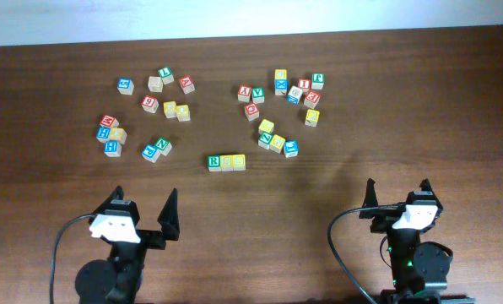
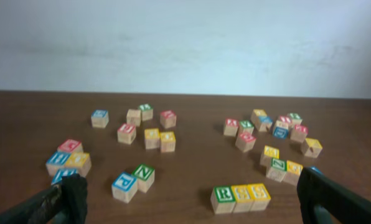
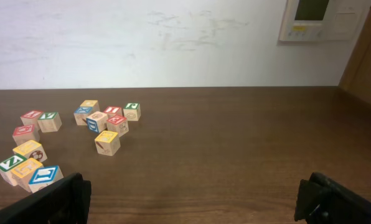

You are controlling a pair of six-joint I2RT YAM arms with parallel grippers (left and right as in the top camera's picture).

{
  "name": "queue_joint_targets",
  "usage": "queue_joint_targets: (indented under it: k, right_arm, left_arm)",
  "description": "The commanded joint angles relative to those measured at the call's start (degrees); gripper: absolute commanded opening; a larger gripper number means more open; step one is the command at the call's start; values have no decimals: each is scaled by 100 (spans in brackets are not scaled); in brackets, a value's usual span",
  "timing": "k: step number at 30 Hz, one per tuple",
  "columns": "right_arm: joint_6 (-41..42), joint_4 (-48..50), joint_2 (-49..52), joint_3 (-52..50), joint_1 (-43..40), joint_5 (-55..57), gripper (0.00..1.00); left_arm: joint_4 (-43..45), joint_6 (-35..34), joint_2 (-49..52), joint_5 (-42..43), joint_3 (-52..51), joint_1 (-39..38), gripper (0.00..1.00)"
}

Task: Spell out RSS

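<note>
The left tool point(image 1: 144, 198) and right tool point(image 1: 399, 190) both gape empty, and the RSS row point(image 1: 226, 161) (three cubes touching) lies on the tabletop point(image 1: 49, 169) ahead between them, nearer the left tool.

A green-faced wooden cube with a white R point(image 1: 214, 161), a yellow-faced wooden S cube point(image 1: 227, 161) and a second yellow S cube point(image 1: 239, 160) touch in a row, left to right, midway between the side edges of the brown wooden table point(image 1: 49, 169). Behind them lie a left cluster of wooden letter cubes point(image 1: 170, 109) and a right cluster point(image 1: 276, 143); the left pincer point(image 1: 145, 196) and right pincer point(image 1: 398, 184) sit by the near edge.
</note>
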Motion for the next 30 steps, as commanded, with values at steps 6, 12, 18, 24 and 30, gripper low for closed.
queue_joint_targets:
  k: [6, 12, 18, 24, 30]
  right_arm:
    - [7, -42, -59, -39, -35, -35, 98]
    - [7, -42, -59, -39, -35, -35, 98]
    - [7, -42, -59, -39, -35, -35, 98]
    - [7, -42, -59, -39, -35, -35, 98]
    - [7, -39, -59, -39, -35, -35, 98]
  left_arm:
    - [501, 111, -601, 168, -590, 304, 99]
    - [787, 109, -721, 170, -868, 304, 99]
    - [966, 140, -750, 168, -1086, 304, 99]
    - [1451, 155, -750, 168, -1497, 297, 99]
    - [1200, 177, -750, -219, -1572, 275, 99]
